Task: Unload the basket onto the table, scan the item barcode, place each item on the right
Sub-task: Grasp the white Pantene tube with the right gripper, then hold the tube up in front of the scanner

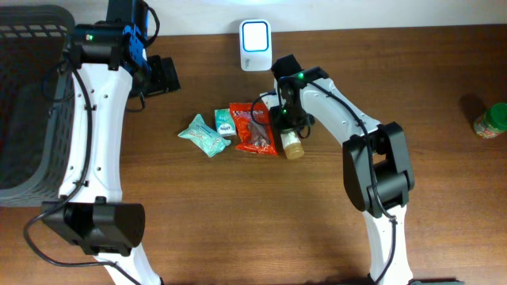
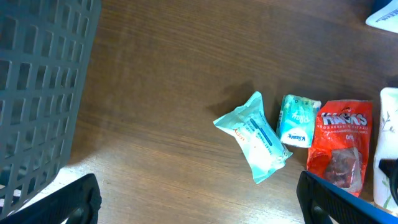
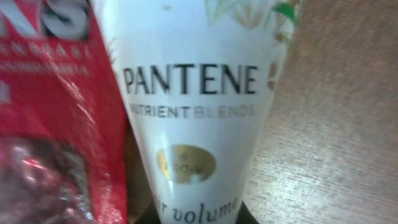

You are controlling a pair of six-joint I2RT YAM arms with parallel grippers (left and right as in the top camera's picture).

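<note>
A white Pantene tube (image 3: 193, 93) with a gold cap (image 1: 293, 146) lies on the table beside a red snack bag (image 1: 253, 129). My right gripper (image 1: 283, 119) is down over the tube, and its dark fingers press the tube's sides at the bottom of the right wrist view, shut on it. The white scanner (image 1: 254, 35) stands at the table's back edge, just behind. My left gripper (image 2: 199, 205) hovers open and empty over bare wood, left of the items. The tube's edge (image 2: 388, 143) shows at the far right of the left wrist view.
A teal wipes pack (image 1: 203, 134) and a small tissue pack (image 1: 225, 121) lie left of the red bag (image 2: 339, 146). A dark grey basket (image 1: 32, 103) fills the left side. A green-lidded jar (image 1: 491, 121) stands at the far right edge.
</note>
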